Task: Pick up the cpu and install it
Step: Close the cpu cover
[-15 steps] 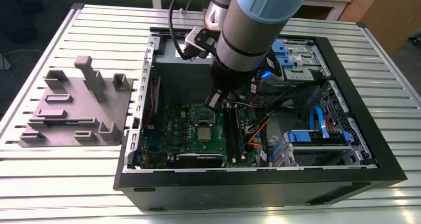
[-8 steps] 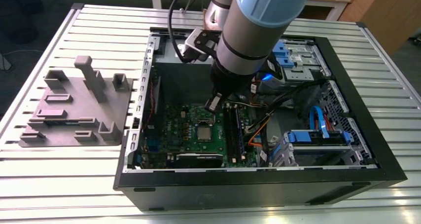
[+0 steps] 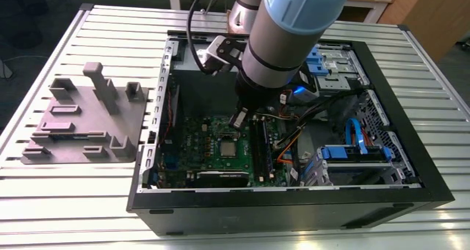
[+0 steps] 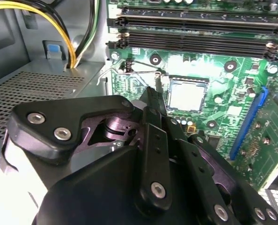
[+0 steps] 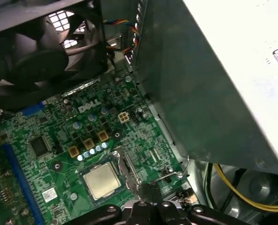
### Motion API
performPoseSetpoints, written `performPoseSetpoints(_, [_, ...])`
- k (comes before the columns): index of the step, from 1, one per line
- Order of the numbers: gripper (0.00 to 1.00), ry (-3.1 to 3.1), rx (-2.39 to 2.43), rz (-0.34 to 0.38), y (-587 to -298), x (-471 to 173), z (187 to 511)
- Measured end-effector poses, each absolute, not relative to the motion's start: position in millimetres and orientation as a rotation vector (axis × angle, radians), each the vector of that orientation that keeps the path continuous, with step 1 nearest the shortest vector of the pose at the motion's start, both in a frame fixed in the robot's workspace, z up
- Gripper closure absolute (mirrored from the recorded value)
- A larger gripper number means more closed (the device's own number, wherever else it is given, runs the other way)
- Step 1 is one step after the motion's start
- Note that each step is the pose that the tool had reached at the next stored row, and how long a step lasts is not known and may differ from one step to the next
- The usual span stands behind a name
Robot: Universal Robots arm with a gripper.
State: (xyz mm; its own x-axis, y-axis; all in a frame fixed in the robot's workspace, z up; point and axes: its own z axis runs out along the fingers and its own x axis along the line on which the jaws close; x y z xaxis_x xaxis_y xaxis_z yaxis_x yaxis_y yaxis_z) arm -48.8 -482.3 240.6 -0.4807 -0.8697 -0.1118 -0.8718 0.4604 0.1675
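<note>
A black open computer case is lying on a ribbed metal table. A grey plastic block fixture with upright posts is sitting at the exterior view's left of it. Yellow cables are curving beside the green motherboard.

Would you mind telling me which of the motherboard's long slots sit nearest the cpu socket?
The black memory slots, running right alongside the socket holding the cpu; the blue expansion slot lies farther off toward the board's edge.
</note>
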Motion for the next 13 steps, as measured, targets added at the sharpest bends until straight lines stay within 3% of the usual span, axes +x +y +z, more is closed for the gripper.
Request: performPoseSetpoints(13, [0.90, 2.697, -1.605, 0.269, -491.3, -49.8, 240.0])
